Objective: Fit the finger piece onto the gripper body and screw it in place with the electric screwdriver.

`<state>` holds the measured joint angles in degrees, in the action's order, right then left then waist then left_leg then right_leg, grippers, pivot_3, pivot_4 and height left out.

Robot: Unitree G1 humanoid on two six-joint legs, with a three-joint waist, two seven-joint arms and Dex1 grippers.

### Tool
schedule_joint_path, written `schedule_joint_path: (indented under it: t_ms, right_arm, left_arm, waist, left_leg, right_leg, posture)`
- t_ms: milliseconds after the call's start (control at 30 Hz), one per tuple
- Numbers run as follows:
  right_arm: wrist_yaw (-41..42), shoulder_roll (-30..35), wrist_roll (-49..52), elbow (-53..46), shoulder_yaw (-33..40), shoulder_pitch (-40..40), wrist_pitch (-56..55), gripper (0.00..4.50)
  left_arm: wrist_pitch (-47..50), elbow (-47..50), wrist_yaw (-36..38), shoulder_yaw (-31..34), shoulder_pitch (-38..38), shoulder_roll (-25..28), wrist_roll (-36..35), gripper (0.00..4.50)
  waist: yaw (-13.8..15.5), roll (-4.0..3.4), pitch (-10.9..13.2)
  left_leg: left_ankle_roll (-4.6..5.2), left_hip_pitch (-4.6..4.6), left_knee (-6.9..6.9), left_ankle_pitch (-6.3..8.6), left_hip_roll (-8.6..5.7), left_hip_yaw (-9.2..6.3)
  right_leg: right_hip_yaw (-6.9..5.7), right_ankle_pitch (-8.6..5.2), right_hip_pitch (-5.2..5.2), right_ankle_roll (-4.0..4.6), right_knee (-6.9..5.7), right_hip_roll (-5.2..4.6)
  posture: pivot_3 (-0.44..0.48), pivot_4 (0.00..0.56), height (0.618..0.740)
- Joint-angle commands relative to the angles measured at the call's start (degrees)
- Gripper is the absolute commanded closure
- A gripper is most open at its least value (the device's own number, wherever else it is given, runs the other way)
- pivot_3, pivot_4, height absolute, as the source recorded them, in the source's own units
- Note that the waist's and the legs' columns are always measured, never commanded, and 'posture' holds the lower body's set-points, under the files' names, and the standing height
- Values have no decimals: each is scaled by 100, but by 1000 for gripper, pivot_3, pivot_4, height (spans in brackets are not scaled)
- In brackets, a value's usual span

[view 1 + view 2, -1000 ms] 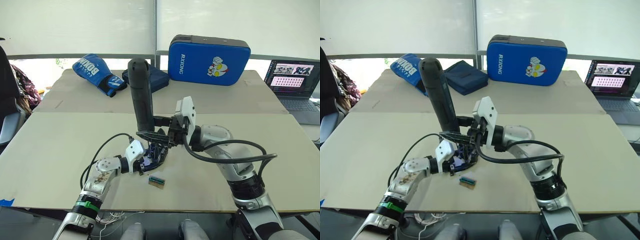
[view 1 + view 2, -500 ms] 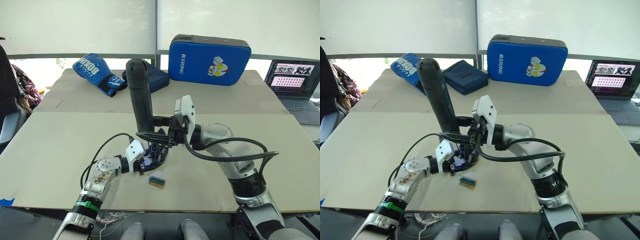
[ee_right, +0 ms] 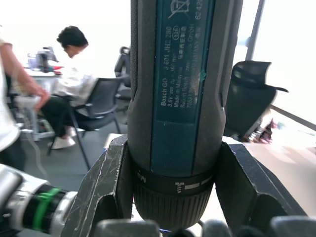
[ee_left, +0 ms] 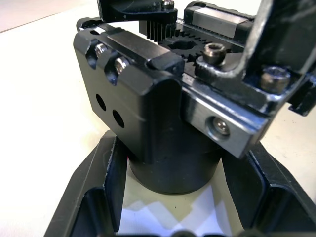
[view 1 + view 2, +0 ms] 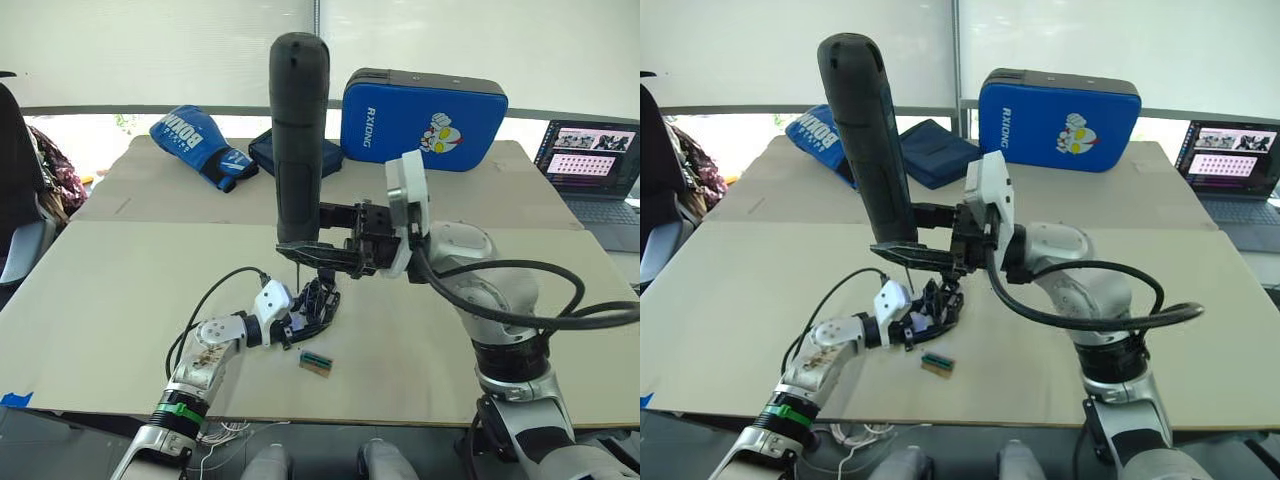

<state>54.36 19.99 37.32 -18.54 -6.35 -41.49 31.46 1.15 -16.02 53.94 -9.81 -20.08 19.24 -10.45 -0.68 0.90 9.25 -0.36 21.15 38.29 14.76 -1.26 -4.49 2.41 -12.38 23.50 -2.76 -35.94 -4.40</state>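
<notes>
Now the electric screwdriver (image 5: 298,135) is clamped upright by the right gripper (image 5: 318,247), while the gripper body (image 5: 312,305) is gripped by the left gripper (image 5: 296,322).

Matt black gripper body (image 4: 148,123) with shiny metal screws (image 4: 216,51).

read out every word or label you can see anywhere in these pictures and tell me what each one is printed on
"RXIONG": white letters on the blue kick pad at the table's far edge.
"BOXING", partly legible: white letters on the blue boxing glove.
"BOSCH GO", with "3.6V" below it: label on the electric screwdriver held in the right gripper; the remaining small print there is too fine to read.
Laptop screen: too small to read.
</notes>
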Motion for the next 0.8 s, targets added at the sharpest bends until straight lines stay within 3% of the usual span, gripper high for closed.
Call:
schedule_joint_path:
  t_ms: [33,167,300,500,633,800]
  right_arm:
    - [92,101,542,-547,331,61,49,2585]
    - [10,364,1157,-996,606,205,355,2585]
    - [-153,959,2018,-1370,1162,315,858,2585]
    - [-193,2439,3157,-1221,2162,674,1735,2585]
    - [456,3910,2969,-507,2672,1422,2398,2585]
    - [1575,5757,1223,763,2071,2777,2131,2585]
  left_arm:
    - [41,-290,-240,54,27,-56,108,1718]
    - [-115,-280,-311,147,44,-36,117,16]
    - [-85,-9,-117,385,276,255,-120,16]
    - [117,523,500,1029,763,1041,-824,16]
    - [172,679,1447,1601,1167,1766,-1485,16]
    - [-138,906,2580,2035,1429,2452,-1953,16]
  waist:
    - [3,0,0]
    - [-9,0,1]
    - [-21,3,3]
    - [-138,16,12]
    - [-122,26,28]
    - [5,14,41]
  left_leg:
    - [0,0,0,0,0,0]
    - [0,1,0,0,1,-1]
    - [0,2,-1,0,5,-1]
    - [1,32,-25,0,16,3]
    - [1,52,-25,0,19,12]
    - [1,65,-24,0,19,33]
  right_leg:
    - [0,0,0,0,0,0]
    - [1,0,2,-1,0,0]
    - [0,-4,5,-6,1,3]
    - [13,-1,63,11,-6,4]
    - [5,-5,72,17,-2,6]
    - [7,-10,76,9,21,-8]
  posture:
    - [0,150,740]
    - [0,150,740]
    - [0,150,740]
    - [0,150,740]
    - [0,150,740]
    - [0,150,740]
